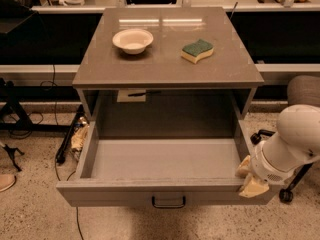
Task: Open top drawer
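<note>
The top drawer (165, 161) is a wide, deep grey box, pulled far out of the grey cabinet (165, 71). Its inside holds a pale card and a thin black object at the back left. Its flat front (110, 196) has a small black bar handle (168, 201) at centre. My gripper (248, 178) is at the right end of the drawer's front, with one tan finger (243, 166) inside the front panel and the other outside it, closed on that edge. My white arm (295, 139) reaches in from the right. The lower drawer is hidden under the open one.
A cream bowl (132, 40) and a green-and-yellow sponge (197, 50) sit on the cabinet top. Cables and a black stand (65, 144) lie on the floor at the left. A caster wheel (286, 195) stands on the floor at the right, under my arm.
</note>
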Robot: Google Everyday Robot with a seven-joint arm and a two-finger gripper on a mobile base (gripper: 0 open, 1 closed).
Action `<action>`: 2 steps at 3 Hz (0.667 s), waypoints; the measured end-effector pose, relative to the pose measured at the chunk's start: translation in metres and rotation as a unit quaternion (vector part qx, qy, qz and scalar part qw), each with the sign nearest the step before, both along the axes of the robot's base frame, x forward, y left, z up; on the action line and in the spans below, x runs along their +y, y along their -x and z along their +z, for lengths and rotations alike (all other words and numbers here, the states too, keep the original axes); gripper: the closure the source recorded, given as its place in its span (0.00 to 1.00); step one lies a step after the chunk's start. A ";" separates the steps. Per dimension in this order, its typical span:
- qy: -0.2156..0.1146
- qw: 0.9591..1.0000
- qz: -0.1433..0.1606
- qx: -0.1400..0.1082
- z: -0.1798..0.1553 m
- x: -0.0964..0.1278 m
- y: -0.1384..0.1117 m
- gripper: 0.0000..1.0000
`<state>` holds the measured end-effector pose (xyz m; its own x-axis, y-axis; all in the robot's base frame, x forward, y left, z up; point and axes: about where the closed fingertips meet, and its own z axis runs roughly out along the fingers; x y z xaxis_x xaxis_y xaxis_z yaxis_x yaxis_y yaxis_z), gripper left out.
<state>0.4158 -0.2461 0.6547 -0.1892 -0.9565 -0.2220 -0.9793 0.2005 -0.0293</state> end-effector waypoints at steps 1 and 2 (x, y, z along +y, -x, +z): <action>0.000 1.000 0.000 0.000 0.000 0.000 0.000 0.75; 0.001 1.000 0.001 0.000 0.001 0.000 0.000 0.51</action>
